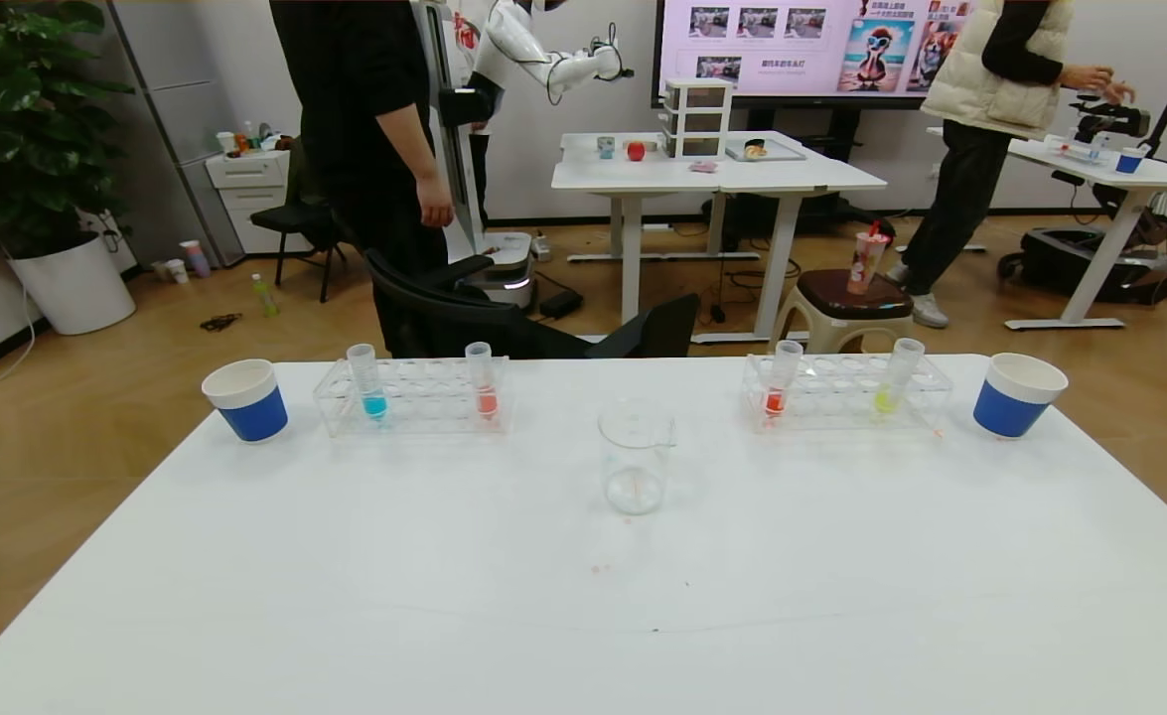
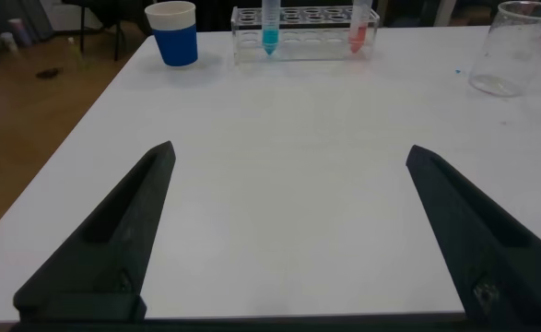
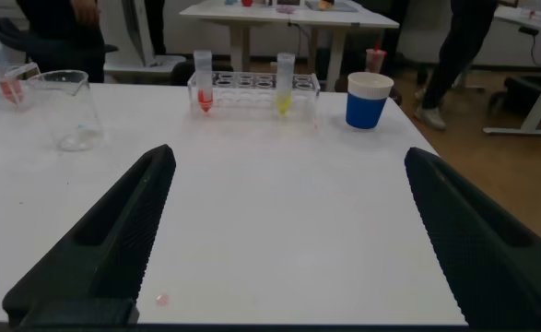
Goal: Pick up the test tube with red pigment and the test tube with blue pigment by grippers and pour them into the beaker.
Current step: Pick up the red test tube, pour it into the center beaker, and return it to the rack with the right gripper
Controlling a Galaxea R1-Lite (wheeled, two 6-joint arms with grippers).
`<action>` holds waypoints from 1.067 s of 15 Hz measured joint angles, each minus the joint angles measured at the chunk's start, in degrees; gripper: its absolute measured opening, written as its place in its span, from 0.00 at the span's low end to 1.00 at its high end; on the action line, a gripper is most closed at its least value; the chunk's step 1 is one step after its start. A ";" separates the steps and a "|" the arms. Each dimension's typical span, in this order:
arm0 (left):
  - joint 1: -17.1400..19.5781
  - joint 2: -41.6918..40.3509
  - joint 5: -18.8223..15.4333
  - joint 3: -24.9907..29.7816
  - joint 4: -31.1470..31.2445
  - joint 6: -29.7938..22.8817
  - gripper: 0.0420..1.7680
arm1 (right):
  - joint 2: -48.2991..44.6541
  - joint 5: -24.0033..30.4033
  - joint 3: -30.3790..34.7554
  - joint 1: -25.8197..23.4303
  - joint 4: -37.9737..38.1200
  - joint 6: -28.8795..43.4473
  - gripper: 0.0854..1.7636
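The test tube with blue pigment (image 1: 374,402) stands in the left clear rack, and also shows in the left wrist view (image 2: 270,35). The test tube with red pigment (image 1: 775,399) stands in the right rack, and also shows in the right wrist view (image 3: 204,94). The empty beaker (image 1: 635,467) stands between the racks, nearer me. Neither gripper shows in the head view. My left gripper (image 2: 289,152) is open and empty over bare table, well short of the left rack. My right gripper (image 3: 289,155) is open and empty, well short of the right rack.
A paler salmon tube (image 1: 487,399) shares the left rack (image 1: 414,397). A yellow-green tube (image 1: 886,397) shares the right rack (image 1: 846,395). Blue-and-white paper cups stand at the far left (image 1: 247,399) and far right (image 1: 1012,395). People and a chair are behind the table.
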 joint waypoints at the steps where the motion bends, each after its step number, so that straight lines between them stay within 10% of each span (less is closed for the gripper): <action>1: 0.00 0.00 0.00 0.00 0.02 -0.02 0.99 | 0.93 0.01 -1.44 0.05 0.09 0.00 0.98; 16: 0.00 0.00 -0.02 0.00 0.00 0.00 0.99 | 47.54 2.71 -25.03 3.04 -20.05 1.67 0.98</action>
